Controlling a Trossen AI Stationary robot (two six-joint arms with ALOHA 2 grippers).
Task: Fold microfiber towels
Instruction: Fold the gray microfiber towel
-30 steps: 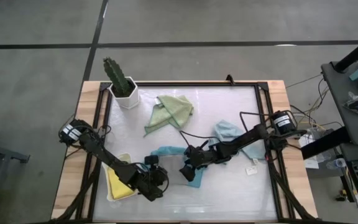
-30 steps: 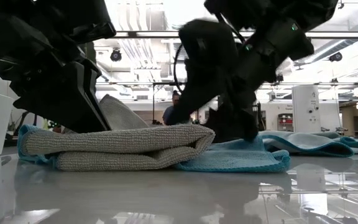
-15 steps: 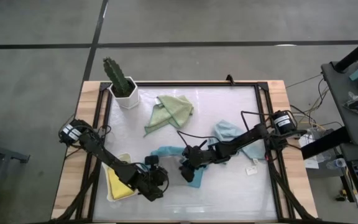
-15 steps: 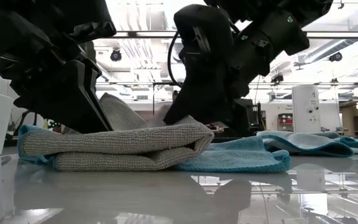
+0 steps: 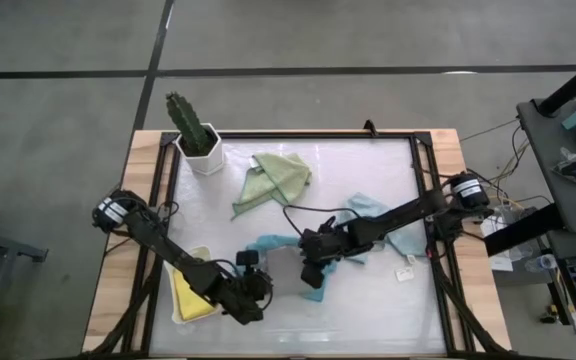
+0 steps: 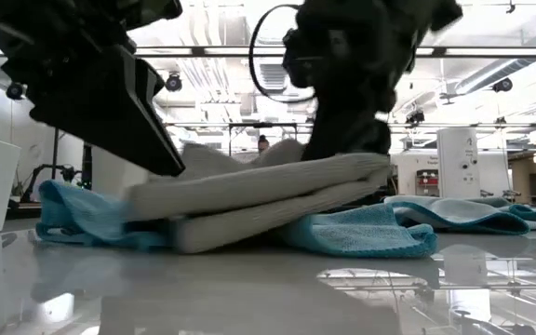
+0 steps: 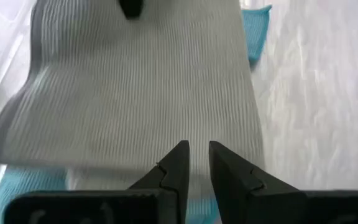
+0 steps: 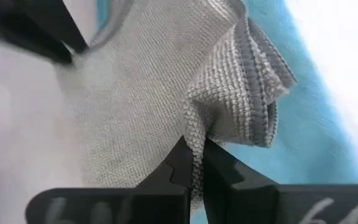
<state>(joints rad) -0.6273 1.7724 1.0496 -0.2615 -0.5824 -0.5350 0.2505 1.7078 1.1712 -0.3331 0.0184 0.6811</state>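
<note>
A grey microfiber towel (image 5: 283, 265), folded in layers, hangs from my right gripper above a teal towel (image 5: 266, 243) that lies flat on the table. My left gripper (image 5: 255, 290) is slightly open just above its end toward the table's left. My right gripper (image 5: 311, 268) is shut on the opposite end. A yellow towel (image 5: 190, 297) lies at the near left, a sage green one (image 5: 274, 178) at the far middle, and a pale blue one (image 5: 380, 216) under my right arm. My left gripper holds its two fingers slightly apart over the grey towel, slanting down from the table's near left. The grey towel's left end (image 6: 147, 197) lies loose by the teal towel. My right gripper pinches a bunched fold of several layers (image 8: 194, 127) at the grey towel's hemmed end, slanting down from the table's right. That end (image 6: 361, 167) is lifted higher than the other, and the lower layer (image 6: 240, 228) sags onto the teal towel (image 6: 370, 233).
A cactus in a white pot (image 5: 198, 140) stands at the far left corner. A small white tag (image 5: 405, 273) lies near the right rail. The black frame (image 5: 434, 230) borders the white table top.
My right gripper has shut on the grey towel's right end and risen, turning as it went. That end has come up off the teal towel, so the folded grey towel now slopes up toward the right.
</note>
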